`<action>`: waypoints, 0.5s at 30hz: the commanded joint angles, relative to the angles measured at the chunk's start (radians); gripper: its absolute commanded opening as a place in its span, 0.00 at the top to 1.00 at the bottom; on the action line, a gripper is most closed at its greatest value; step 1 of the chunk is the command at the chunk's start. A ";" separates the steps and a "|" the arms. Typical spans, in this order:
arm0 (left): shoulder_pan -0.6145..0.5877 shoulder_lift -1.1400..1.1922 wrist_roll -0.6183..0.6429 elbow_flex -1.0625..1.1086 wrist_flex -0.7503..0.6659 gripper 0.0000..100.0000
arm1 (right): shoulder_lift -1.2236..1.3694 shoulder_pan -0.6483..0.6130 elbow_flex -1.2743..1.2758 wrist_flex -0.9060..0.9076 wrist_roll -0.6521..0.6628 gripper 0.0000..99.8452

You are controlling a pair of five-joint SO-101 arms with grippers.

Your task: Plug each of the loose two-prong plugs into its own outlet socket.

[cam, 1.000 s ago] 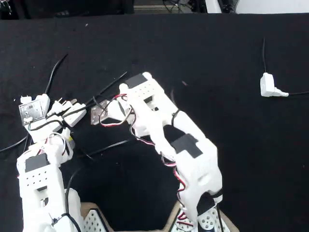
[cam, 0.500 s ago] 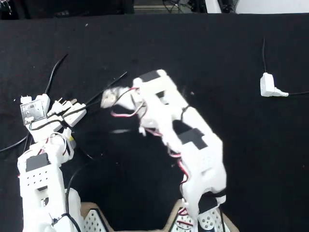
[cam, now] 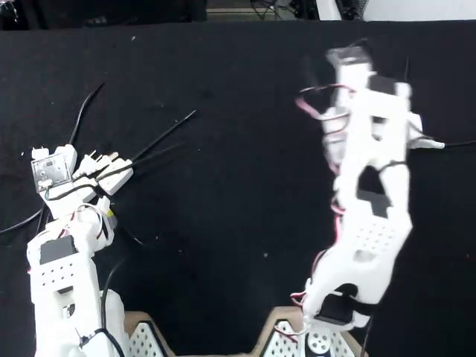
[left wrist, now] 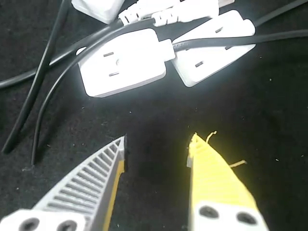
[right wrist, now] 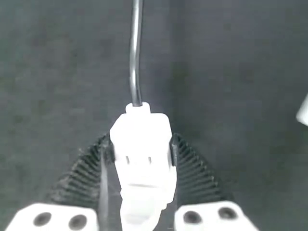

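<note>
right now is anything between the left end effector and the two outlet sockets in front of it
Nothing visible does. Bare black tabletop lies between the open left end effector and the two white outlet sockets. A black cord crosses one socket's face.

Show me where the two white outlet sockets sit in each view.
High view: white outlet sockets at the left of the table, beyond the left arm.
Left wrist view: side by side, beyond the open left gripper.
Right wrist view: not in it; the right gripper holds a white plug.
Shared landmark: the black cords by them.
</note>
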 commanded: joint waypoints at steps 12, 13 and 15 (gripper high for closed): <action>0.015 -0.015 0.011 -0.051 -0.005 0.78 | 0.521 0.181 -0.820 0.037 -0.044 0.99; 0.015 -0.015 0.011 -0.051 -0.005 0.78 | 0.550 0.189 -0.857 0.038 -0.044 0.98; 0.015 -0.015 0.011 -0.047 -0.006 0.78 | 0.601 0.192 -0.935 0.066 -0.044 0.93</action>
